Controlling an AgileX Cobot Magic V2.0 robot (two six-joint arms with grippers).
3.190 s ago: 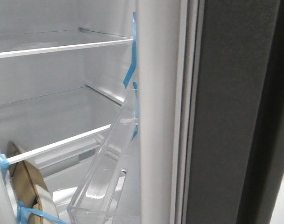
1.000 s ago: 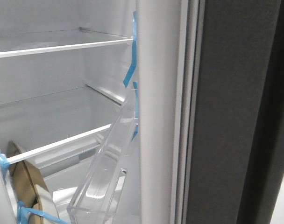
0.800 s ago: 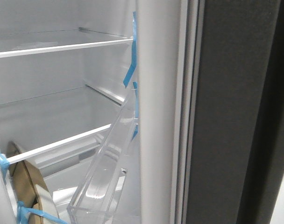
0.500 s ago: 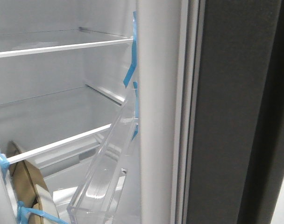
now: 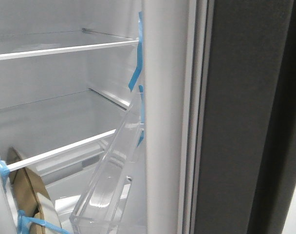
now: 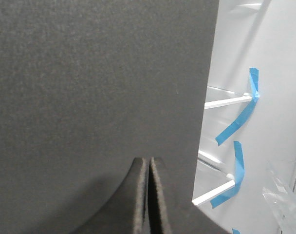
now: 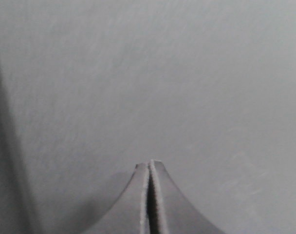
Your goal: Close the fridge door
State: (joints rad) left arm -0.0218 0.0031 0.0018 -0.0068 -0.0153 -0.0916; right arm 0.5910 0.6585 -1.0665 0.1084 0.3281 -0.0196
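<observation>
The fridge door (image 5: 235, 122) stands open, edge-on in the front view: dark-grey matte outer slab, pale gasket (image 5: 194, 122), white inner lining (image 5: 165, 122), a clear bin (image 5: 109, 185) and blue tape (image 5: 136, 78). In the left wrist view the dark slab (image 6: 99, 73) fills most of the frame. My left gripper (image 6: 149, 161) is shut and empty, its tips at or against that face. My right gripper (image 7: 149, 165) is shut and empty, its tips close to a plain matte grey surface (image 7: 148, 73); I cannot tell whether they touch. Neither gripper shows in the front view.
The fridge interior lies left of the door, with white-edged glass shelves (image 5: 65, 48) (image 5: 60, 151). A brown cardboard piece (image 5: 31, 195) bound with blue tape sits at the lower left. The left wrist view shows shelf ends with blue tape (image 6: 235, 122) past the door's edge.
</observation>
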